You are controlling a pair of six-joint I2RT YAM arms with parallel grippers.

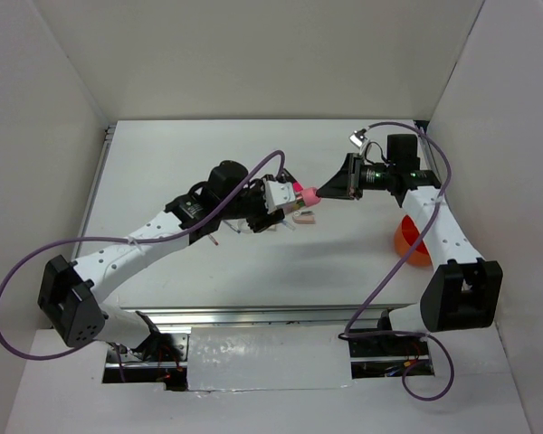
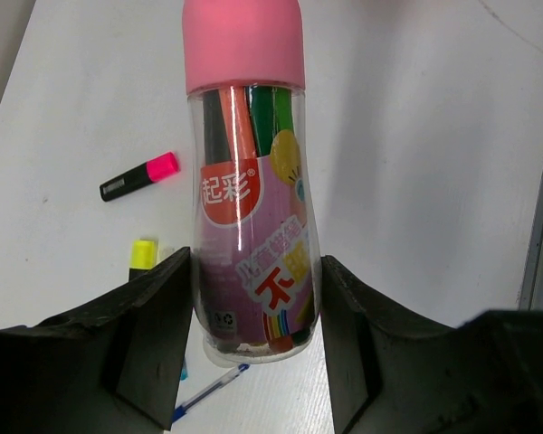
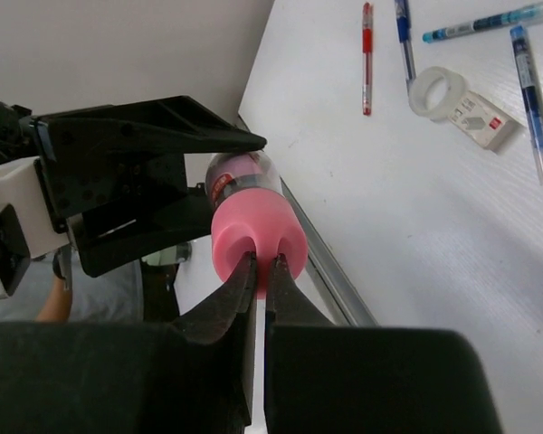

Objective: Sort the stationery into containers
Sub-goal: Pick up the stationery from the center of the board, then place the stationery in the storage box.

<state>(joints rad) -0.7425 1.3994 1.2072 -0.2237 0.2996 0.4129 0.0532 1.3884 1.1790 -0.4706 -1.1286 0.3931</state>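
white table (image 1: 253,262) boxed by white walls (image 1: 253,63), with an orange cup (image 1: 405,240) beside the right arm. the pink-capped marker tube (image 2: 252,226) hangs between the arms. the left pincer (image 2: 258,267) is clamped on its clear body, and the right pincer (image 3: 261,264), fingers nearly together, touches its cap end.
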